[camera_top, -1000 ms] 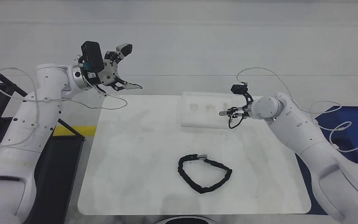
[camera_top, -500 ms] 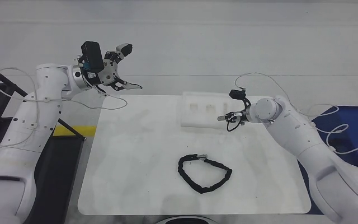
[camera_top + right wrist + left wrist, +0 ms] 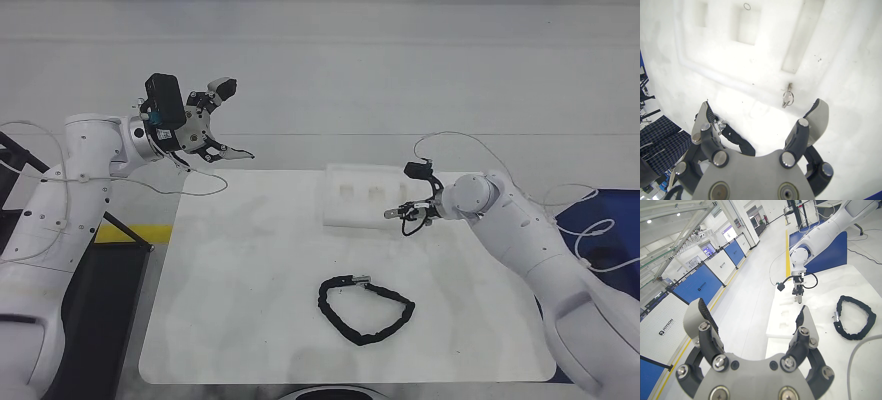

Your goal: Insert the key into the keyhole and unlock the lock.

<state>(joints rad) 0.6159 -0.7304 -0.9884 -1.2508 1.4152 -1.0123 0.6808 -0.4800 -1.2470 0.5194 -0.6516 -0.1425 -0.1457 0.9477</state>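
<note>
A small silver key (image 3: 787, 96) on a ring sticks out of the side wall of the white foam tray (image 3: 365, 195). My right gripper (image 3: 762, 109) hovers open just short of it, the key lying ahead between the fingers and nearer one of them. From above, that gripper (image 3: 392, 212) is at the tray's front right edge. The black fabric-covered chain lock (image 3: 365, 310) lies looped on the table's middle, its metal end (image 3: 836, 315) pointing toward the tray. My left gripper (image 3: 751, 311) is open, holds nothing, and is raised beyond the table's far left corner (image 3: 235, 120).
The foam tray (image 3: 783, 321) has several shallow rectangular pockets, one with a loose ring (image 3: 747, 6) beside it. A white mat (image 3: 250, 300) covers the table. A thin cable (image 3: 455, 140) loops over the right wrist. A dark cart (image 3: 95, 300) stands left of the table.
My right gripper has shifted a little to the left and toward the tray's front edge. The left arm and the chain lock have kept still.
</note>
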